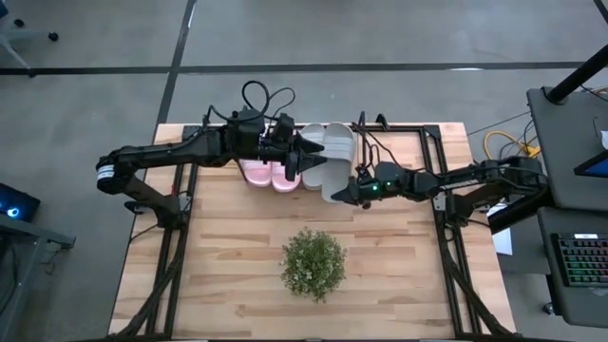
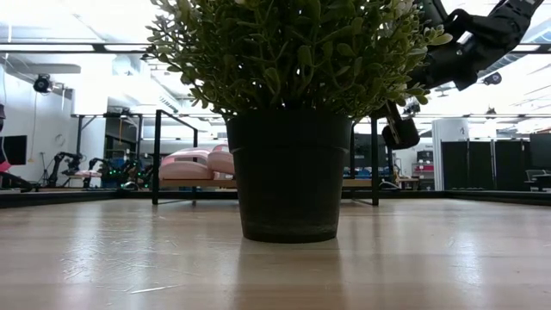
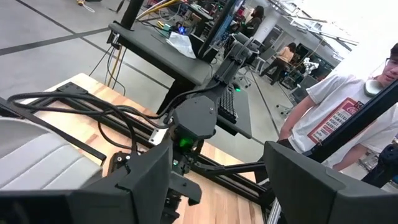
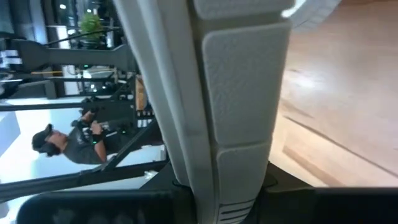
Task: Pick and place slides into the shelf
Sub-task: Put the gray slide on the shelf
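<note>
While the right gripper (image 1: pixel 344 193) clamps one grey foam slide (image 1: pixel 334 179) narrowly, the part-open left gripper (image 1: pixel 306 157) hovers at its ten o'clock, over the wooden shelf (image 1: pixel 418 129).

A robotics lab or workshop: a wooden worktop (image 1: pixel 380 285) stands on a bare concrete floor (image 1: pixel 85 85), with a side desk (image 1: pixel 570 142) carrying a backlit keyboard (image 1: pixel 581 261). Beyond it are more robot arms (image 2: pixel 65 164), black cabinets (image 2: pixel 482 164), ceiling strip lights (image 2: pixel 52 47) and people (image 3: pixel 336 118).
</note>
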